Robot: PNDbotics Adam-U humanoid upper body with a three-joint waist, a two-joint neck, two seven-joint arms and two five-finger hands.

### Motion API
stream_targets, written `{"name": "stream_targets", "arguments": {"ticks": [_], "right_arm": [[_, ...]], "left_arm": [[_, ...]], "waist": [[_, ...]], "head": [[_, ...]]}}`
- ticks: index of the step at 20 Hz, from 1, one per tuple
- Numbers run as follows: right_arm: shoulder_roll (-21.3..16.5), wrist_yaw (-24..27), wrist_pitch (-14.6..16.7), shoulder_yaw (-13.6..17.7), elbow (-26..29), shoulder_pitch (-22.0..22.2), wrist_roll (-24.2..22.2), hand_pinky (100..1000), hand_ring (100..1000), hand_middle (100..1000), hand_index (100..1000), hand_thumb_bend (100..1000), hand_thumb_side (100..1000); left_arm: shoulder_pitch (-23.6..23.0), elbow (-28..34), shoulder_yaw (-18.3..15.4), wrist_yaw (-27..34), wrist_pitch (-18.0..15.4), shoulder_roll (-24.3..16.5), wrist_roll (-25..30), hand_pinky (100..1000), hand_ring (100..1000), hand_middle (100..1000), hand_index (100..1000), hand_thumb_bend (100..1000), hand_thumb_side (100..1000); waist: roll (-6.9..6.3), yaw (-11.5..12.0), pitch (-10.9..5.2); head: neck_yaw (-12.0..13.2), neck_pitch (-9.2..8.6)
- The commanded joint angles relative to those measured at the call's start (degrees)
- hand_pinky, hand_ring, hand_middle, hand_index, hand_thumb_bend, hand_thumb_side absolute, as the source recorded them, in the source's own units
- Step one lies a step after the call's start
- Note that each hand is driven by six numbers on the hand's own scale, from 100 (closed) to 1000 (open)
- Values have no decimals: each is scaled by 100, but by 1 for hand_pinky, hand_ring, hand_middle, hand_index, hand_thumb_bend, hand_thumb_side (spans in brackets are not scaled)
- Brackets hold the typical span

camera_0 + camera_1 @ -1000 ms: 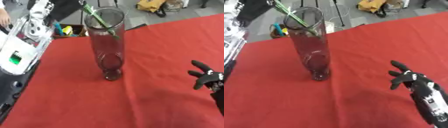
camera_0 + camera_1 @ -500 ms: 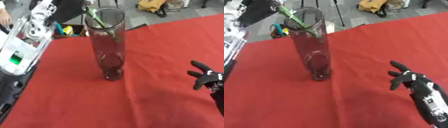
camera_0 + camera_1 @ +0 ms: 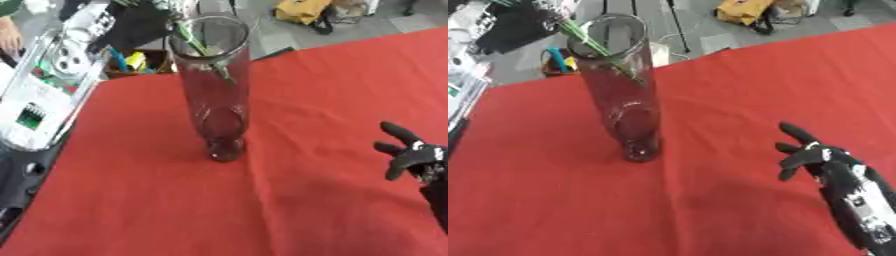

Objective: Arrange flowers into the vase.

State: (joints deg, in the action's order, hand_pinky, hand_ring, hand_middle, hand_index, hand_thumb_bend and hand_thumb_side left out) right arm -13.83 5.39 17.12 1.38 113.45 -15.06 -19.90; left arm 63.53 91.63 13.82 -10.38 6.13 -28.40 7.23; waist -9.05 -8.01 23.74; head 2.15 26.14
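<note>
A tall clear glass vase (image 3: 214,95) stands upright on the red tablecloth (image 3: 262,200), left of centre. A green flower stem (image 3: 197,46) leans inside it and sticks out over the rim toward the upper left; its bloom is cut off by the top edge. My right hand (image 3: 815,156) hovers over the cloth at the lower right, well apart from the vase, fingers spread and holding nothing. My left hand shows by the stem at the upper left in both views.
My white and black left arm shows along the table's left edge. Beyond the far edge is a floor with a yellow bag (image 3: 306,11), a box of coloured items (image 3: 131,61) and dark gear.
The vase and right hand stay as they were; my left hand has opened and turned slightly, and the stem reaches slightly deeper into the vase.
</note>
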Motion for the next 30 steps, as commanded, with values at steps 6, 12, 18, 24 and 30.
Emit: {"name": "stream_targets", "arguments": {"ticks": [6,12,18,24,30], "right_arm": [[-21,-61,-45,-3,114,6,-14,911,1000,479,666,100,911],[-19,-83,-91,-13,114,18,-39,913,1000,478,666,100,909],[-22,-108,-123,-12,114,33,-63,914,1000,477,666,100,908],[-27,-123,-158,-19,114,30,-91,916,1000,476,666,100,908],[-30,-143,-192,-24,114,31,-110,917,1000,476,666,100,907]], "left_arm": [[110,74,-146,-136,-157,-292,493,573,792,834,891,100,656],[126,65,-157,-217,-280,-330,728,605,814,860,915,100,704],[157,103,-167,-110,-410,-355,926,639,833,888,946,100,815],[190,137,-163,-105,-551,-366,1048,670,854,911,981,100,842],[210,168,-167,-105,-655,-408,1143,693,871,926,1000,100,854]], "waist": [[4,-9,-138],[-36,-14,-153],[-72,-17,-167],[-107,-19,-167],[-138,-18,-174]], "head": [[0,-13],[8,2],[26,8],[41,21],[40,33]]}}
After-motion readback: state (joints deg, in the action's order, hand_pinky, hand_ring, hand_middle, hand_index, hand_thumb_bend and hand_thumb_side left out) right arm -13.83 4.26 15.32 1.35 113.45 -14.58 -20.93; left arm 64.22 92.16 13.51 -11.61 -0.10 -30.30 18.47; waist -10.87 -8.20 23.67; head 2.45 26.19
